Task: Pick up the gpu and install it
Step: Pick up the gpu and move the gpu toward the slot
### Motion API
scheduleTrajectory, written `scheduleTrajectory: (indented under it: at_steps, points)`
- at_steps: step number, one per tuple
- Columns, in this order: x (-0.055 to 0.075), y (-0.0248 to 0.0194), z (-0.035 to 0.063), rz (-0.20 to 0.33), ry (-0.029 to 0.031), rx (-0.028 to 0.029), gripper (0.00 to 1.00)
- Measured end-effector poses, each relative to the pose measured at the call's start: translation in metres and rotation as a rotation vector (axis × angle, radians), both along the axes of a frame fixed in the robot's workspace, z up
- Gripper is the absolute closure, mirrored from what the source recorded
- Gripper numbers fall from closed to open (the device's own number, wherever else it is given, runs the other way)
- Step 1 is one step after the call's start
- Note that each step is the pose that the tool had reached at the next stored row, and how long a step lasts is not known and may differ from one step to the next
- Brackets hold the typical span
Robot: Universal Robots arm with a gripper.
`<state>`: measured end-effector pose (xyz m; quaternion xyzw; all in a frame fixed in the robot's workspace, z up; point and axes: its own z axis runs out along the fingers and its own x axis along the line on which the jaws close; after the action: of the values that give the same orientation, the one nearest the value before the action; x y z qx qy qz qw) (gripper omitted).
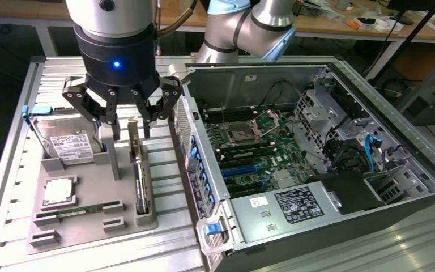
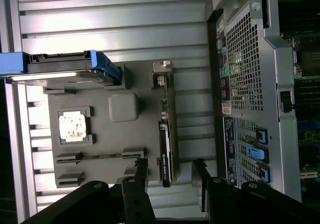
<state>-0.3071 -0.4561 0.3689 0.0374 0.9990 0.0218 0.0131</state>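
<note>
Grey plastic forms the tray [image 1: 89, 229] in the lower left of the exterior view, lying on a ribbed metal table [image 1: 7, 181]; my gripper [image 1: 131, 129] hangs over it, in the upper left of the frame, jaws spread wide and holding nothing; the gpu [image 1: 139, 175] stands on its long edge in a slot along the tray's side toward the exterior view's right, the side nearest the case [image 1: 399, 187]; my fingertips are still well above the middle of the card, one to each side, and neither touches it; a hard drive [image 1: 66, 141] leans in a holder to the exterior view's left of the gpu; a cpu [image 1: 59, 191] lies flat nearer the camera, a memory stick [image 1: 77, 211] nearer yet; the case lies open on its side, its motherboard [image 1: 255, 150] showing right of centre.

From the wrist, looking straight down, my dark fingers [image 2: 140, 184] hang above the gpu [image 2: 165, 134] with a gap on each side; the gripper [image 2: 170, 184] is released, gripping nothing; the gpu is seated in the tray [image 2: 100, 136], between a raised grey block [image 2: 123, 106] and the case [image 2: 250, 84]; the hard drive [image 2: 65, 70], the cpu [image 2: 74, 125] and the memory stick [image 2: 100, 157] lie on the block's other side.
</note>
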Motion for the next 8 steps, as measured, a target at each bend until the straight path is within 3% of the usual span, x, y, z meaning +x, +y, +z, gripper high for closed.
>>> scheduleTrajectory:
  at_steps: [8]
  points:
    - [0.0000,-0.0015,0.0000,0.000,0.0001,-0.0001,0.52]
